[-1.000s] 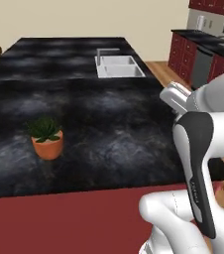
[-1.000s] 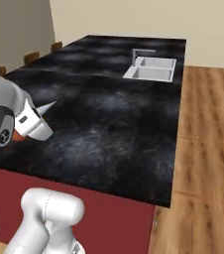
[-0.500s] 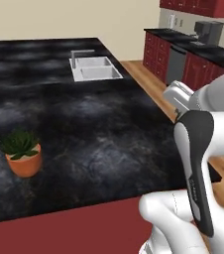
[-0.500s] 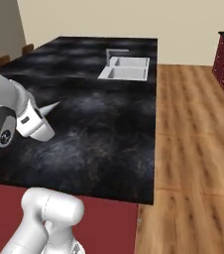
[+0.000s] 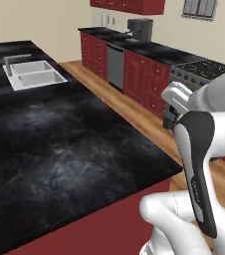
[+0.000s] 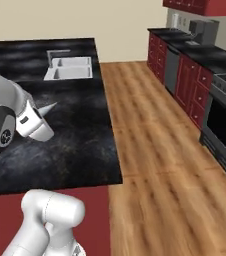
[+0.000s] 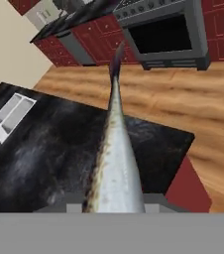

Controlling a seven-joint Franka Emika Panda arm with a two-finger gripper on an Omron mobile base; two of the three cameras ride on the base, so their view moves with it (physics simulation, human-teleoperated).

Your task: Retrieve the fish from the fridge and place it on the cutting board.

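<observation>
The fish juts straight out ahead of the hand, which is clamped on its thick end; its tail reaches out over the black table. In the right base view its pointed end shows beside the wrist. This looks like the carrying stage (no cutting board visible yet), so the grip should hold firm and the wrist stay level while the base turns. The long body could swing, so it is best kept above the table and away from the sink.

A long silvery fish juts from the jaws over the black countertop.
</observation>
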